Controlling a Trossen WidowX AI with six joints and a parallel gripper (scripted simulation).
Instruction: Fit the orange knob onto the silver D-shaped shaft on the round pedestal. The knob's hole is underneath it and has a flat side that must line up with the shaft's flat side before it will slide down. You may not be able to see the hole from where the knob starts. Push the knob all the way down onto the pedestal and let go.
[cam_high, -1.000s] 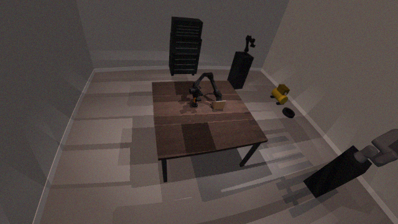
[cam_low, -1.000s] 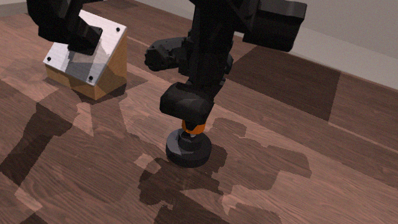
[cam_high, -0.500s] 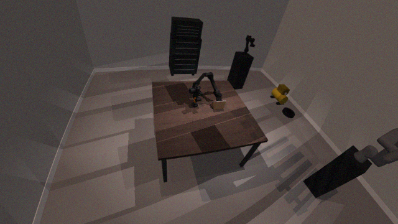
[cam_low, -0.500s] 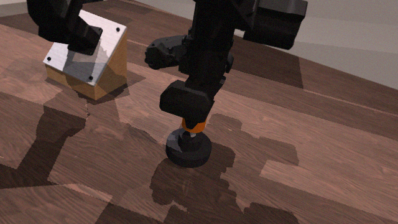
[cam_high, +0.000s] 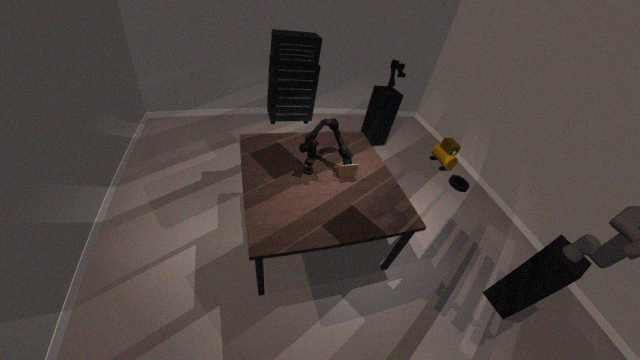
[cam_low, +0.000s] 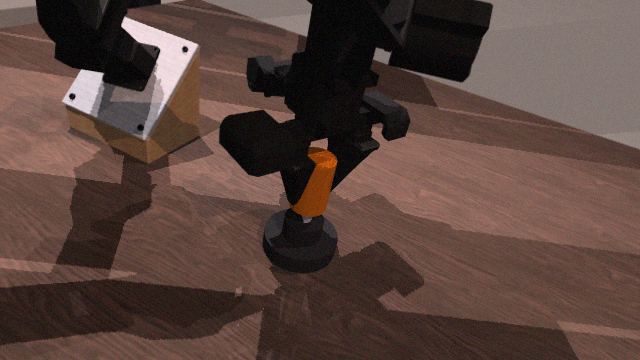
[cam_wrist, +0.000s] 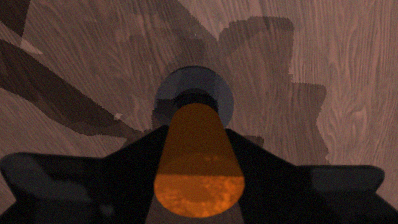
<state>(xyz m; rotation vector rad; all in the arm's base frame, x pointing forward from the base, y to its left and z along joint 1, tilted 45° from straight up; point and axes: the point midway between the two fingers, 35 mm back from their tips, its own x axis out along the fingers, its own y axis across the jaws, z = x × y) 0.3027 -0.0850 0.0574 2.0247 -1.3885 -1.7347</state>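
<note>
The orange knob (cam_low: 318, 192) (cam_wrist: 200, 160) is between the fingers of my gripper (cam_low: 312, 180) (cam_wrist: 196, 132), which is shut on it. The knob leans slightly in the exterior view. Its lower end is right above the dark round pedestal (cam_low: 300, 250) (cam_wrist: 167, 90). A small piece of the silver shaft (cam_low: 307, 219) shows in the narrow gap between the knob and the pedestal's raised collar. The knob is not down on the pedestal. The knob's hole and the shaft's flat side are hidden, and whether the two flats line up cannot be seen.
A wooden wedge block (cam_low: 177, 112) (cam_high: 347, 172) with a silver plate stands on the wooden table (cam_high: 295, 220), to the left in the exterior view. The arm's dark base or link reaches over the plate. Shadows cross the table.
</note>
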